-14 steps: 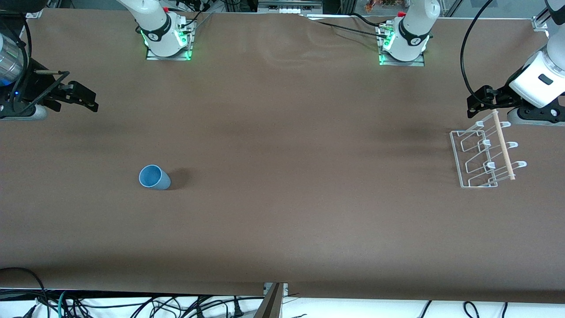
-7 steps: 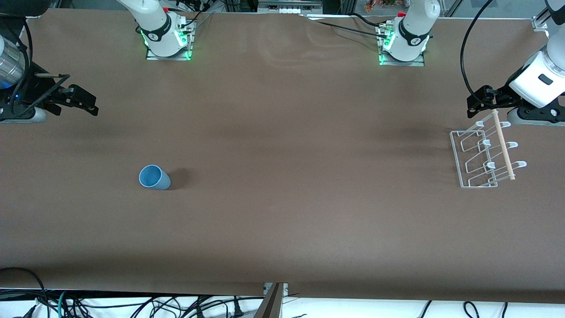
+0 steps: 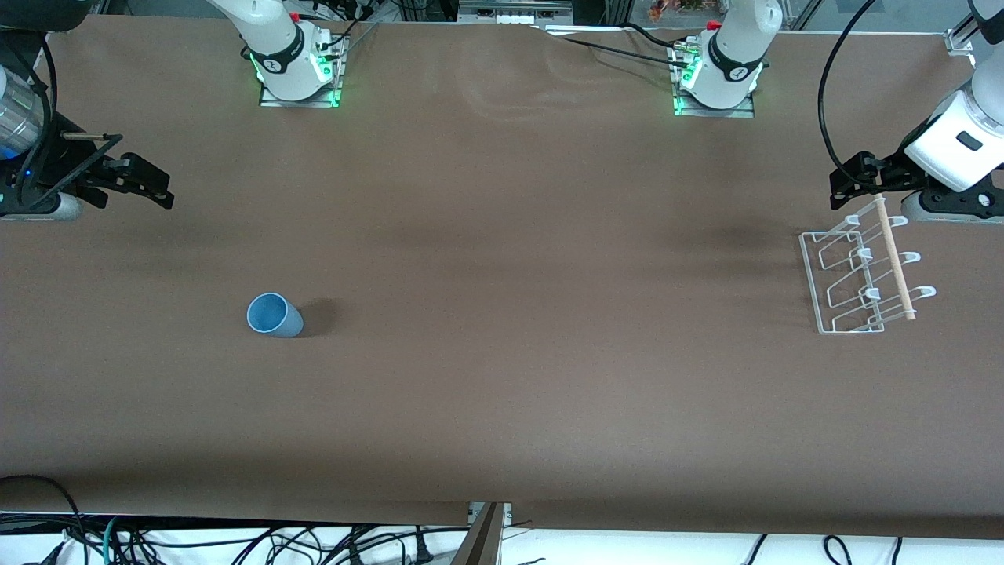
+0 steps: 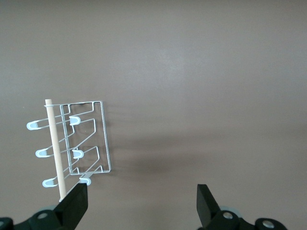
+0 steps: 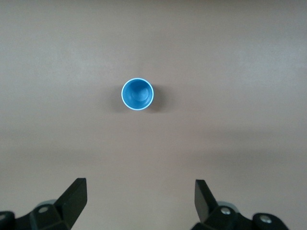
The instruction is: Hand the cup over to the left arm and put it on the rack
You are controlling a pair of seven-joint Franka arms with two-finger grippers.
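cup (image 5: 137, 94) upright, mouth up

left pincer (image 4: 141, 201) open, right pincer (image 5: 140, 196) open

My arms: glossy white housings with black joint bands. Both bases (image 3: 298, 74) sit on metal plates, lit green at the foot, red fittings and black cables beside them. Left wrist (image 3: 953, 145): plain white, small black mark, thick black cable looping above. Right wrist (image 3: 16, 118): shiny silver ring, blue light. Grippers matte black; fingers (image 4: 207, 205) flat, wedge-shaped, with round bolts at their roots.
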